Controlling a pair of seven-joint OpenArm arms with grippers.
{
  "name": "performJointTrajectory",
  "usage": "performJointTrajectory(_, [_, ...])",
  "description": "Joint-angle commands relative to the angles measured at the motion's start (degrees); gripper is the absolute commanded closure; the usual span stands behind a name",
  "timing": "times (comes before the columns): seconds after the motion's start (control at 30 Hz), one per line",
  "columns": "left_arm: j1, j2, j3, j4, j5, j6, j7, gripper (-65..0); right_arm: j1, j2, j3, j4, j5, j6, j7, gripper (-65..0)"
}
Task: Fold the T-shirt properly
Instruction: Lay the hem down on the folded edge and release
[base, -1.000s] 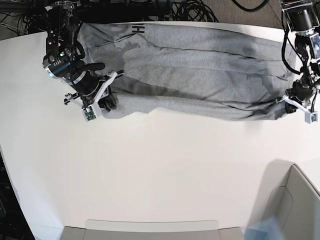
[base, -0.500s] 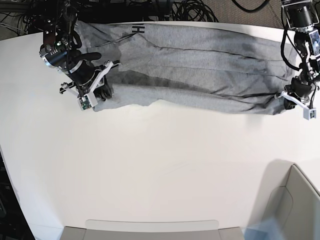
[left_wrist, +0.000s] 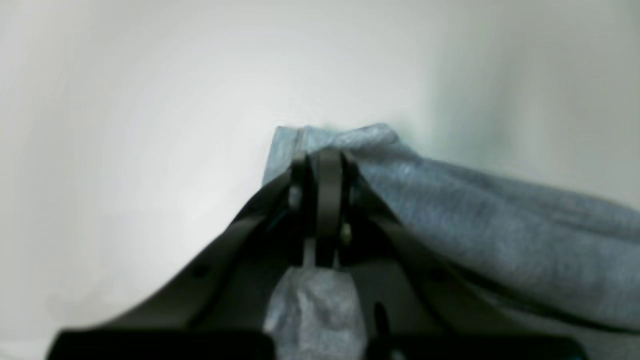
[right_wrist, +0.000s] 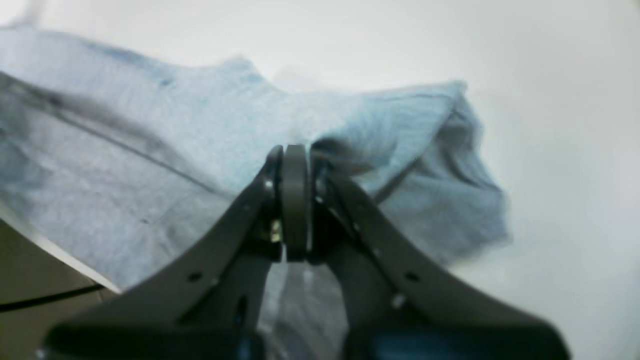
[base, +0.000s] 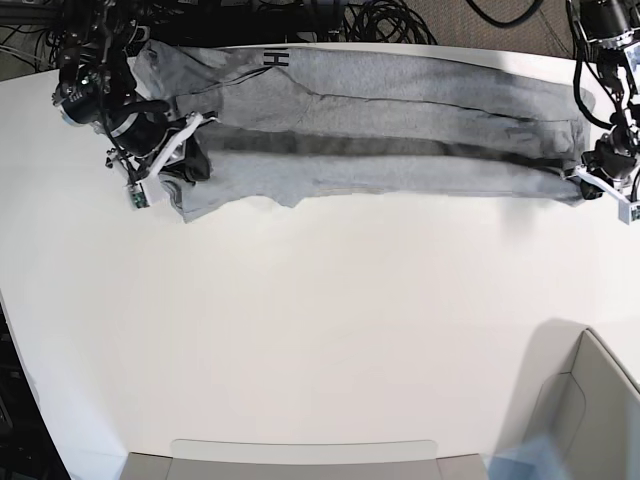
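The light grey T-shirt (base: 400, 100) lies stretched in a long band across the far part of the white table (base: 320, 320), black letters showing near its far edge. My right gripper (base: 185, 172) is at the shirt's left end in the base view, shut on a bunched fold of cloth (right_wrist: 390, 135); the right wrist view shows its fingertips (right_wrist: 295, 155) pinched together on it. My left gripper (base: 588, 185) is at the opposite end, shut on the shirt's corner (left_wrist: 350, 137), with fingertips (left_wrist: 327, 160) closed over the hem.
A grey bin (base: 590, 410) stands at the near right corner and a flat grey tray (base: 300, 455) lies along the near edge. Black cables (base: 380, 20) run beyond the table's far edge.
Both grippers have moved toward the far edge and a little apart, carrying the shirt's near fold with them. The cloth now lies tauter and narrower.
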Motion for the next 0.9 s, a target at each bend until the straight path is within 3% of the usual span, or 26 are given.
performJointTrajectory(0.0, [-0.2, -1.5, -0.3, 0.9, -0.7, -0.2, -1.0, 0.0, 0.4, 0.8, 0.8, 1.1, 2.1, 0.2, -0.1, 0.0])
performJointTrajectory(0.23, [2.5, -1.5, -0.5, 1.1, -0.8, -0.2, -1.0, 0.0, -0.2, 1.9, 2.4, 1.1, 4.5, 0.1, -3.1, 0.0])
performJointTrajectory(0.53, [5.1, -1.5, -0.7, 1.7, -0.8, -0.2, -1.0, 0.0, -1.4, 1.8, 2.9, 1.3, 5.0, 0.2, -3.1, 0.0])
performJointTrajectory(0.87, [8.2, -1.5, -0.7, 6.7, -0.8, 0.0, -1.0, 0.0, -5.1, 2.0, 2.9, 1.3, 12.5, 0.1, -2.8, 0.0])
